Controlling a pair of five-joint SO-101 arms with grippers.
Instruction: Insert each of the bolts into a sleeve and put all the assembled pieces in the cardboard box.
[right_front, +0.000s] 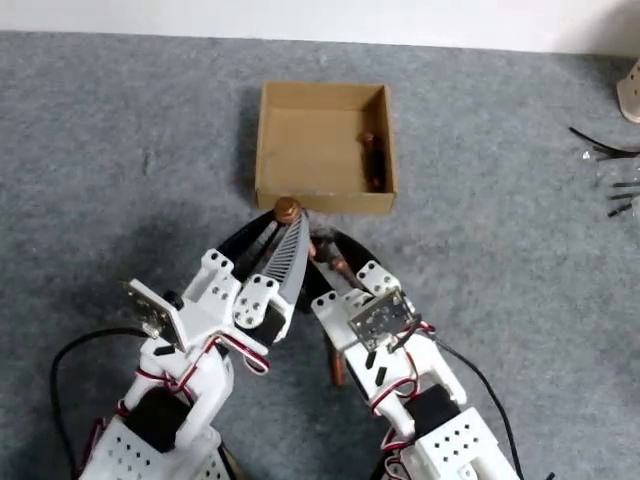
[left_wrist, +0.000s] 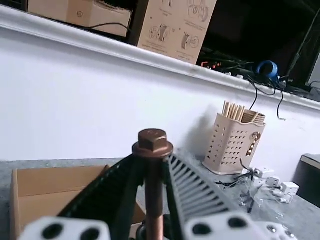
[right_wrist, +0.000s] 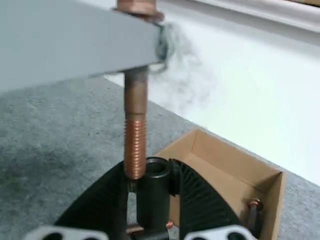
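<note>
While the left claw is clamped on the bolt just under its hex head, holding it upright with the threaded end pointing down, the right claw grips the dark sleeve with its open mouth facing up, so I judge we are in the insertion step for this pair. Both parts hang above the table, just in front of the cardboard box and near its front wall. From the right wrist view the tip of the thread seems to lie against the side of the sleeve's rim, not over the bore (depth is hard to read from that angle, so I won't swear to it), and I see no sign that the bolt has gone in. One assembled piece already lies in the box, along the wall on the right arm's side. A coppery thing lies on the table under the right arm; I cannot tell what it is, perhaps another part waiting its turn. As I judge it, the next move calls for a small sideways correction to centre the thread over the bore and keep bolt and sleeve in line. After that comes a slow descent so the thread does not catch on the rim. Only then should one claw let go so the other can carry the pair to the box.
</note>
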